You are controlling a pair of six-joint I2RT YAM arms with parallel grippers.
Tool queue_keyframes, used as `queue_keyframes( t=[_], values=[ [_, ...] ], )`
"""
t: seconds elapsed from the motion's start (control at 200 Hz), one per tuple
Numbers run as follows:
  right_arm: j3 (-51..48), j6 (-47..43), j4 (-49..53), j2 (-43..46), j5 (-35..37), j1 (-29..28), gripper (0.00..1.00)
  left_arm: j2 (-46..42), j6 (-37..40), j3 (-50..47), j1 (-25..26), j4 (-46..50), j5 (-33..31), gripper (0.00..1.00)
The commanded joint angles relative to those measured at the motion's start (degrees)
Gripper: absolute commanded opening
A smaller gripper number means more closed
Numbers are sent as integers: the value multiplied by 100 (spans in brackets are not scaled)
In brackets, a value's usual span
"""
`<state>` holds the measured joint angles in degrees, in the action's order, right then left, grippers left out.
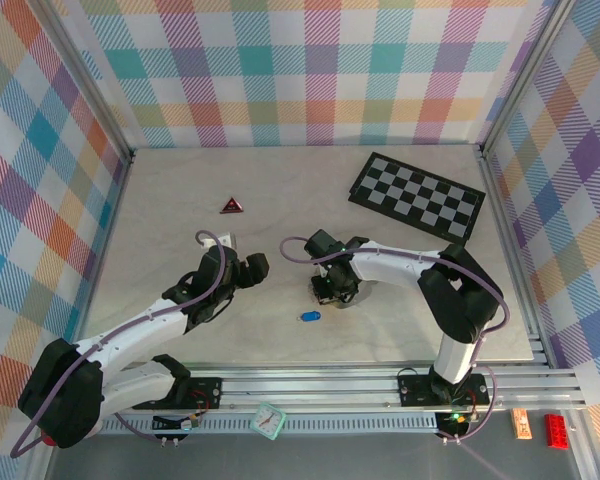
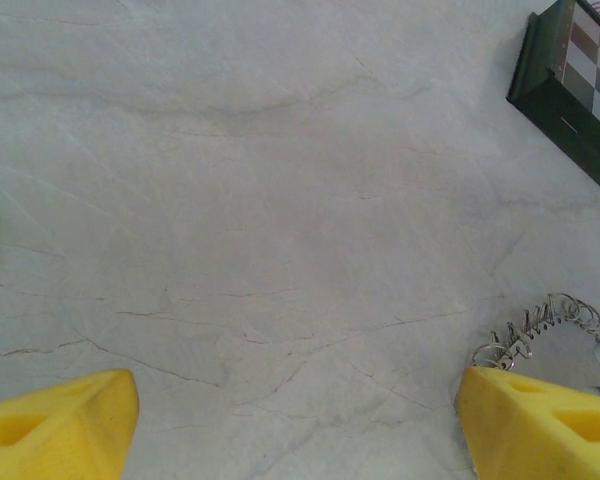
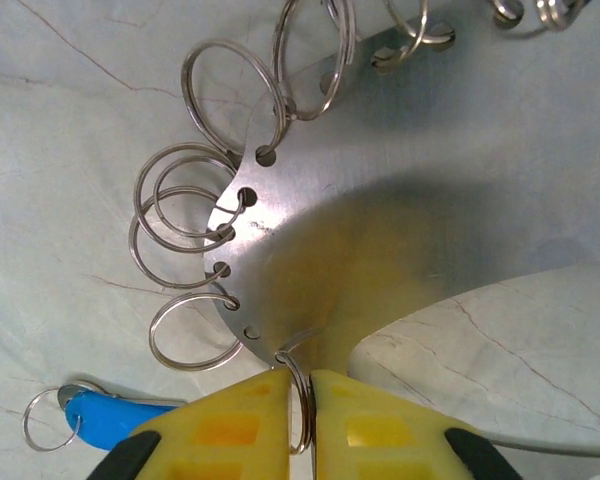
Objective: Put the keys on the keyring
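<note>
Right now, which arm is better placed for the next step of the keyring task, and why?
Right. The right pincer is shut on a ring of the metal plate, the blue tag close by. The left pincer hangs open.

My left arm (image 1: 140,325) stretches forward and low, and its left gripper (image 2: 298,388) is spread wide with nothing between the fingers. My right arm (image 1: 400,265) doubles back to the left, wrist tipped down, with the right gripper (image 3: 298,378) pinched onto a split ring (image 3: 306,405).
</note>
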<state>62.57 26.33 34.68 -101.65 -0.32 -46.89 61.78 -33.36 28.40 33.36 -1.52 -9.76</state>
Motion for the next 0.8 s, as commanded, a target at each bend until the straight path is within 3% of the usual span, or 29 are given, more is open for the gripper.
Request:
queue_keyframes(
  t=[0.0, 0.285, 0.455, 0.795],
  values=[
    [159, -32, 145, -94, -90, -30, 11, -48, 97, 174, 109, 99, -95, 83],
    [259, -169, 251, -151, -116, -30, 0, -162, 118, 152, 118, 152, -173, 83],
    [277, -440, 220, -47, 1, -30, 0, -207, 302, 193, 118, 195, -226, 83],
    [-512, -1707, -1090, 1418, 645, 10, 0, -447, 2117, 812, 118, 291, -437, 82]
  ],
)
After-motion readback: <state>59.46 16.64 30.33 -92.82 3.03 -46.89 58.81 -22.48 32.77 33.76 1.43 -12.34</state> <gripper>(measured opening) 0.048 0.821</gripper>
